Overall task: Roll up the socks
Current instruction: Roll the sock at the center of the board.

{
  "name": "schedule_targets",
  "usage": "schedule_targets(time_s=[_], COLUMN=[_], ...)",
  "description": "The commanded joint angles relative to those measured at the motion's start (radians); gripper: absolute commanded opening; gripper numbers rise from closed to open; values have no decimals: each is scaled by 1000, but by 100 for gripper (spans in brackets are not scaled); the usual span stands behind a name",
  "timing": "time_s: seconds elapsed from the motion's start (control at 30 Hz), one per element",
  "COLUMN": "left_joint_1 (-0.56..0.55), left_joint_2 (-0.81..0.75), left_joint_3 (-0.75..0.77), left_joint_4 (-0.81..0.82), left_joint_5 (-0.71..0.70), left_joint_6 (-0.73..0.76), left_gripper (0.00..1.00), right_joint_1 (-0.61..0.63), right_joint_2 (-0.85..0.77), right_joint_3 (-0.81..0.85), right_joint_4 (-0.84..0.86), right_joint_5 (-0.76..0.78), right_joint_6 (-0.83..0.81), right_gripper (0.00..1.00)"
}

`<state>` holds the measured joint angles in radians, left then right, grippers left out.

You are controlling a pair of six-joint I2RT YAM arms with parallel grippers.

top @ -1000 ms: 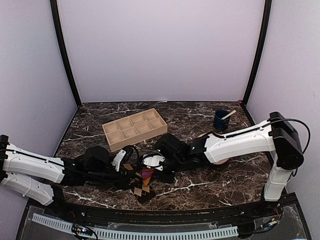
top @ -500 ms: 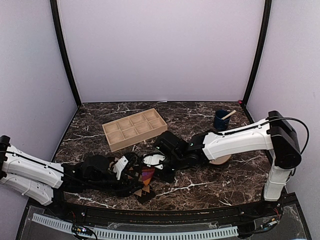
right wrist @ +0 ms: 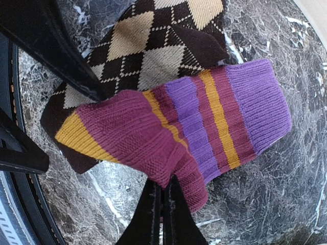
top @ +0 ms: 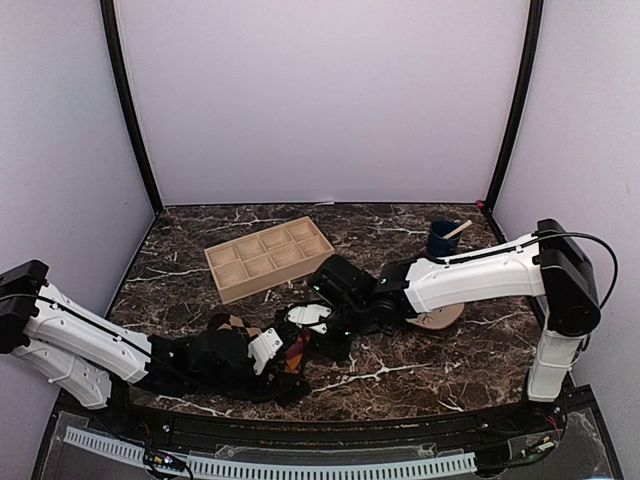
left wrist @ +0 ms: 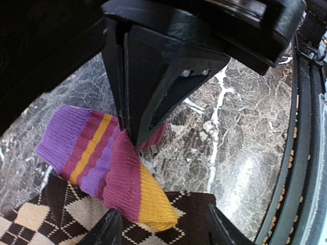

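- Socks lay stacked near the front edge of the tabletop [top: 420, 375], between the two arms. The striped sock [right wrist: 168, 132] was on top, crossing the argyle sock [right wrist: 153, 46] beneath it.
- The striped sock was doubled over on itself, with its orange toe nearer the front rail and its purple cuff pointing away. The argyle sock lay flat and showed past it at both ends.
- The right jaws were closed tight, their tips nipping the maroon fold at the edge of the striped sock, so the fabric was held and bunched there.
- The left jaws stood well apart, one on each side of the orange toe end, low over the argyle sock and gripping nothing.
- The step in hand looked like the start of the roll: the right arm pinned the first fold while the left arm set up to take the toe end. No tight roll had formed, so most of the task remained.
- The next move probably called for the left jaws to close on both layers at the toe end and turn them toward the cuff, with the right jaws letting go in time. Catching the top sock alone would leave the pair apart.
- A wooden tray [top: 268, 257] and a blue cup [top: 441, 240] stood farther back, well apart from the work.
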<state>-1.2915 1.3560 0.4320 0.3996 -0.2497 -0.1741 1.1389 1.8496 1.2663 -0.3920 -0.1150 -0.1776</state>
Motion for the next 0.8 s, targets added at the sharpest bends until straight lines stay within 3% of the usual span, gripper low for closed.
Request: schedule_targets(time_s=[0.0,0.43,0.77], left_joint_1=[-33,-84,-89], left_joint_2=[26,141,144], left_joint_3=[36,105,112], left_joint_4=[45,47,10], left_joint_5=[-141,-269,-306], left_joint_6=[87,191,193], left_gripper=[57,56,47], right_joint_1=[-11,-18,-18], right_joint_2=[19,23,22], right_joint_3=[25,33,30], right_joint_4=[-7,-27,-38], right_joint_5=[-30,-53,-56], right_joint_6=[7,6,4], right_gripper=[0,0,0])
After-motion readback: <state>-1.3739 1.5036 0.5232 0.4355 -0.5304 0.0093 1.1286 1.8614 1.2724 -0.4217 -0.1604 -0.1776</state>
